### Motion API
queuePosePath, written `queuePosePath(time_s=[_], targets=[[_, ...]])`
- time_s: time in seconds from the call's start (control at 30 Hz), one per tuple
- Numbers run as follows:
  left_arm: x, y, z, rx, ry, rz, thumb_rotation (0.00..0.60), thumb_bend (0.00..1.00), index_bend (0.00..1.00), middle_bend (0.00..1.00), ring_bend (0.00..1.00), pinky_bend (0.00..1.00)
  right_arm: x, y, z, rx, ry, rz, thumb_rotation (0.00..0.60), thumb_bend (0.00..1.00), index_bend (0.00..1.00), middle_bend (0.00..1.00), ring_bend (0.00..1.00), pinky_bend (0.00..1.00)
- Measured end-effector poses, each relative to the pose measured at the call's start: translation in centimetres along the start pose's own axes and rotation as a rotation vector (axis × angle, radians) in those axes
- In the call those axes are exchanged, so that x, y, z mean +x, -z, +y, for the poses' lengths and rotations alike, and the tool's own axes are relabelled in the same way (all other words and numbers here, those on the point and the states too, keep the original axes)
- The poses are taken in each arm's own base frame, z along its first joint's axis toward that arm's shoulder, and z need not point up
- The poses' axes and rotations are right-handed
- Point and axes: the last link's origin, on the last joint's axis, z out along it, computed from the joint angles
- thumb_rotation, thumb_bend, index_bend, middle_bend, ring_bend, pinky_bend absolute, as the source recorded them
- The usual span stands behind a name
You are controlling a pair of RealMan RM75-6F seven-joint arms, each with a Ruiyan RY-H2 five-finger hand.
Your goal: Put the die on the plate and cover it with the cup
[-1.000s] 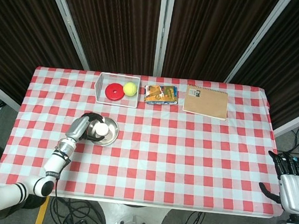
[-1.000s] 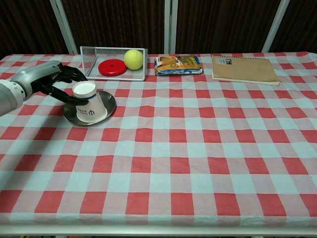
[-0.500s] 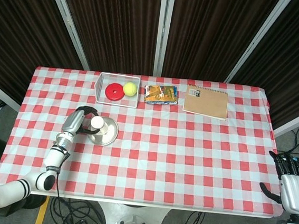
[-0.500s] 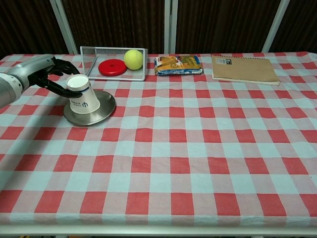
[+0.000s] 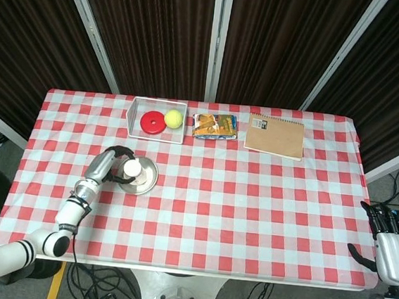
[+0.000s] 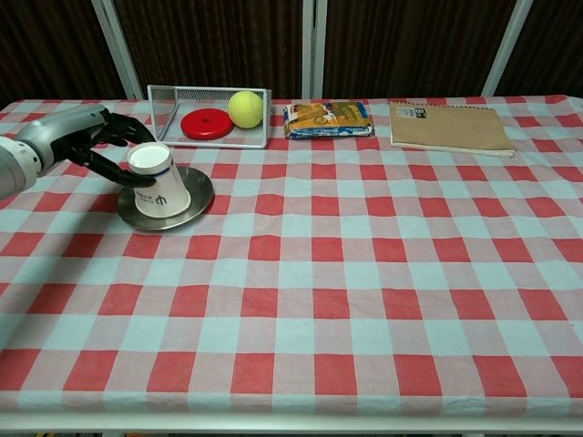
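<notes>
Cup upside down on plate, left hand around it.
Left hand (image 6: 96, 146) gripped the inverted cup (image 6: 158, 185), tilted on the plate (image 6: 196, 198); die hidden. Right hand (image 5: 390, 242) idled off-table, fingers apart.

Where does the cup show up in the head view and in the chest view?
Head view: cup left of center, upside down on the plate.
Chest view: cup far left, mid-height, tilted on the plate.
Shared landmark: the wire basket just behind it.
</notes>
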Motion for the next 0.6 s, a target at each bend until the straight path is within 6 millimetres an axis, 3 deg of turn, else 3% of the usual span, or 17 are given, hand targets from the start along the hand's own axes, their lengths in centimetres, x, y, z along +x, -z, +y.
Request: queuePosePath(time_s=[0.17,0.47,0.6], targets=[[0.2,-0.4,-0.7,0.029,0.006,0.026,0.592,0.29,0.47,0.25,0.13,0.10,0.0,0.1,-0.1,0.004,0.000,-0.002,0.600,0.11,0.10,0.17,0.05,0.12],[-1.0,1.3,0.9,-0.044,0.035,-0.057,0.593,0.29,0.47,0.25,0.13,0.10,0.0,-0.2,-0.3,0.008,0.003,-0.006,0.600,0.11,0.10,0.17,0.05,0.12],[-0.9,1.1,0.6,-0.033,0.025,-0.060,0.594,0.29,0.47,0.25,0.13,0.10,0.0,-0.2,-0.2,0.006,-0.003,-0.007,0.600,0.11,0.10,0.17,0.05,0.12]])
